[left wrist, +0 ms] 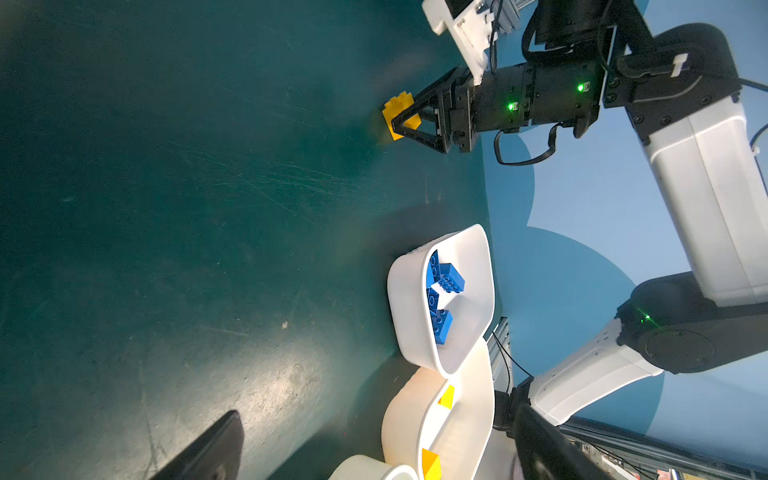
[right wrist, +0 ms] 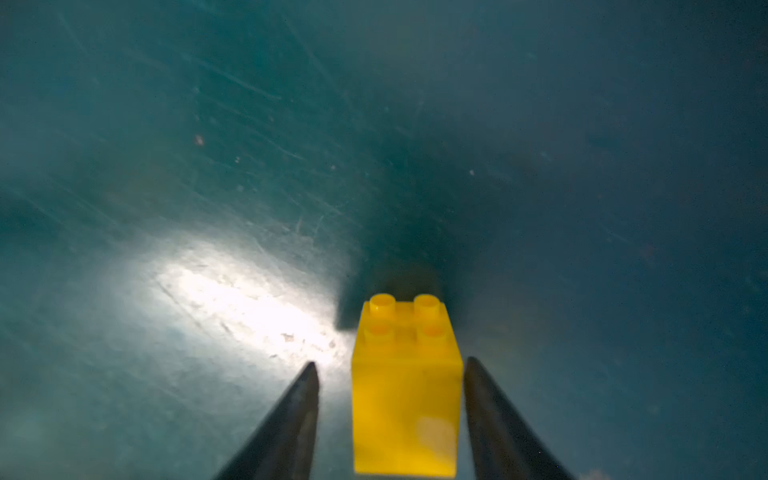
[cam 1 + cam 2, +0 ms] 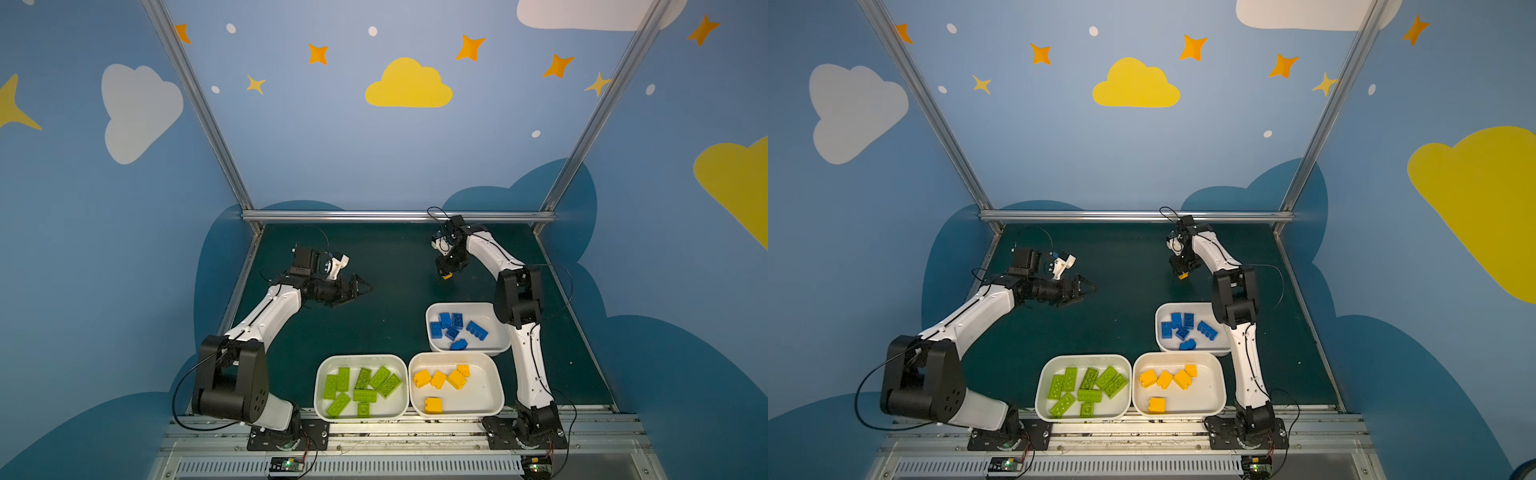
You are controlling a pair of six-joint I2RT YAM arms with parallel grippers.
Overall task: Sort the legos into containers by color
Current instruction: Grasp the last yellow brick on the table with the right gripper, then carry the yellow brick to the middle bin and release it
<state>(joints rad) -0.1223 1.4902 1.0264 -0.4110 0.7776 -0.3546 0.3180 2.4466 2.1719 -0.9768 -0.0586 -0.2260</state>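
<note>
Scuffed dark-green tabletop (image 3: 395, 266), cloud-and-star blue wall (image 3: 374, 145), aluminium rail (image 3: 395, 216).

You see yellow brick (image 2: 407, 390) upright on desk (image 3: 395, 270) | green bricks (image 3: 360, 388) in near-left tray (image 3: 330, 366) | yellow bricks (image 3: 440, 380) in near-right tray (image 3: 478, 392) | blue bricks (image 3: 455, 328) in far tray (image 3: 478, 311)
</note>
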